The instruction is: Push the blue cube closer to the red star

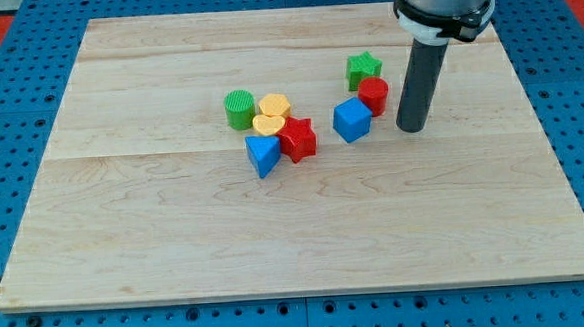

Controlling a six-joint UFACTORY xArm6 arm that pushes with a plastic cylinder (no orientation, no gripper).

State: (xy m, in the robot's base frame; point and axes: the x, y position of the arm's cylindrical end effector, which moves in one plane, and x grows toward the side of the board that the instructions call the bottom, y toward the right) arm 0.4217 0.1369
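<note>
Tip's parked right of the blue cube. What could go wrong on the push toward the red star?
1. My tip sits to the view's right of the blue cube, but the red cylinder touches the cube's upper right; a slightly high approach would likely hit the cylinder first.
2. The red star sits tight against the blue triangular block and yellow blocks; overshooting probably scatters that cluster.
3. An off-centre contact may spin the cube away from the star.

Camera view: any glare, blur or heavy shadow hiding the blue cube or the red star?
Camera view: even lighting, no glare, sharp focus; blue cube and red star are crisp with only faint shadows; my tip stands right of the cube, casting a soft shadow.
</note>
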